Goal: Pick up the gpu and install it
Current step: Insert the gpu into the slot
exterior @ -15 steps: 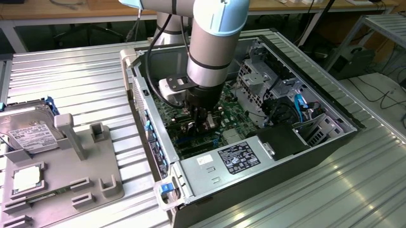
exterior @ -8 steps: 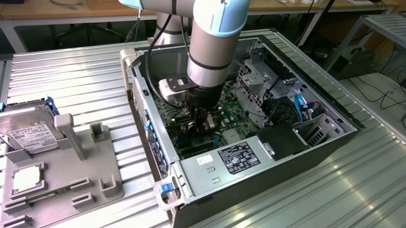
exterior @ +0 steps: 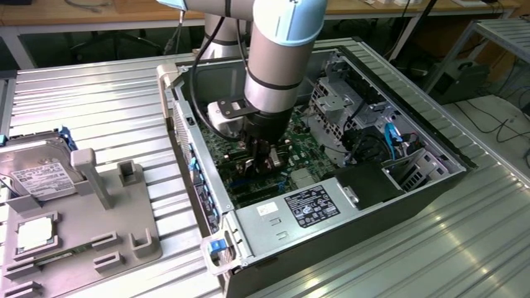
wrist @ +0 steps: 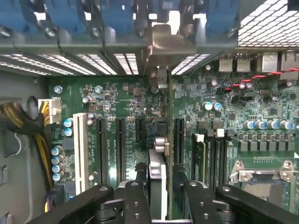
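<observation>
arm's down inside the open PC case | gripper jaws either side of the gpu, card on edge between them, looks gripped | sits over a motherboard slot, bracket toward the back wall | my tip: keep it square, push straight, don't tilt

The gripper hides most of the gpu; the hard drive is cut by the edge
</observation>
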`<state>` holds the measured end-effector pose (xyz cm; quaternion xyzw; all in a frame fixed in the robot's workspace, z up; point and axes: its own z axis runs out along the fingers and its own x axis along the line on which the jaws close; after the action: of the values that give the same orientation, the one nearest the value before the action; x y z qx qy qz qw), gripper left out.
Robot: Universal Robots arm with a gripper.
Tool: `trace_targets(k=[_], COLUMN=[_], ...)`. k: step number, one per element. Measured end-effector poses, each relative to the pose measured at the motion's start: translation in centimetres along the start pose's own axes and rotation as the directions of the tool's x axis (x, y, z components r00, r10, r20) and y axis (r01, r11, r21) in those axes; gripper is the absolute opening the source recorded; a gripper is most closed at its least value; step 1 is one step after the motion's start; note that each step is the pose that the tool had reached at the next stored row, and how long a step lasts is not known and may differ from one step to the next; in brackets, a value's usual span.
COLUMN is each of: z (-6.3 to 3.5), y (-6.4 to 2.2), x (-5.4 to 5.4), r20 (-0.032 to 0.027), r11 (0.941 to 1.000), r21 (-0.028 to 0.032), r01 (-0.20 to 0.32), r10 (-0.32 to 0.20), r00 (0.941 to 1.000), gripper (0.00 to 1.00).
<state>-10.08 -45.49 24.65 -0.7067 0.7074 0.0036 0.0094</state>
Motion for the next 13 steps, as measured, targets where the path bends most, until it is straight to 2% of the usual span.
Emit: trace_targets(k=[10,13], z=[-4.46,-5.24], y=[-0.03,-0.03], x=[-0.2,-0.2], r20=[-0.0003,-0.0002], r11=[0.9999,0.9998], r21=[0.0146,0.0183], r01=[0.000,0.000], r10=[0.000,0.000], r00=[1.0000,1.0000], gripper=[0.36,0.36])
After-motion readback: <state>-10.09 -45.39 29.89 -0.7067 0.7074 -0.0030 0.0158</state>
